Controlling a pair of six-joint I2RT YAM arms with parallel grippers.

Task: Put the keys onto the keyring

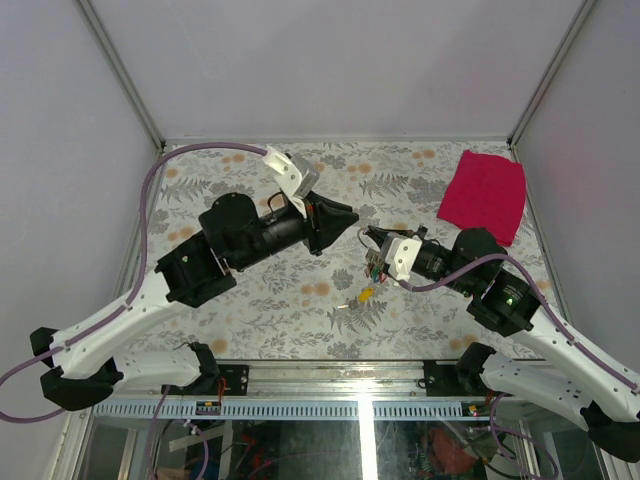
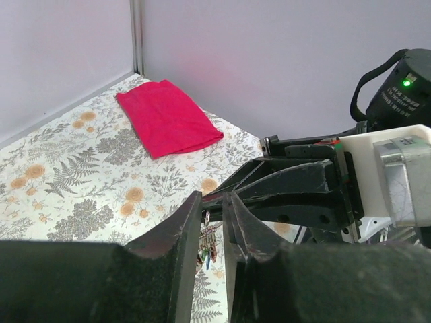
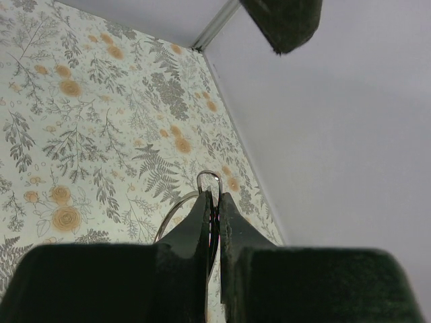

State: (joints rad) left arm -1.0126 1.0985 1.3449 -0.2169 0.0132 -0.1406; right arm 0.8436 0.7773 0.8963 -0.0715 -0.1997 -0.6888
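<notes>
Floral table (image 1: 420,170); right gripper (image 3: 214,196) tight on half-hidden keyring (image 3: 208,173), left gripper (image 2: 213,196) barely ajar.

Cloth (image 1: 483,195) far right on table (image 1: 250,300), keyring (image 3: 209,172) between right fingers (image 3: 197,227), key (image 1: 366,294) perhaps lying beneath

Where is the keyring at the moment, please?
In the right wrist view, the keyring sticks out from between the fingertips of the right claw, which is shut on it, raised above the floral table near its middle.

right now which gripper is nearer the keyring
Right. The right gripper is shut on the keyring, which pokes out beyond it. The left gripper, slightly open, faces it tip to tip, a little apart.
</notes>
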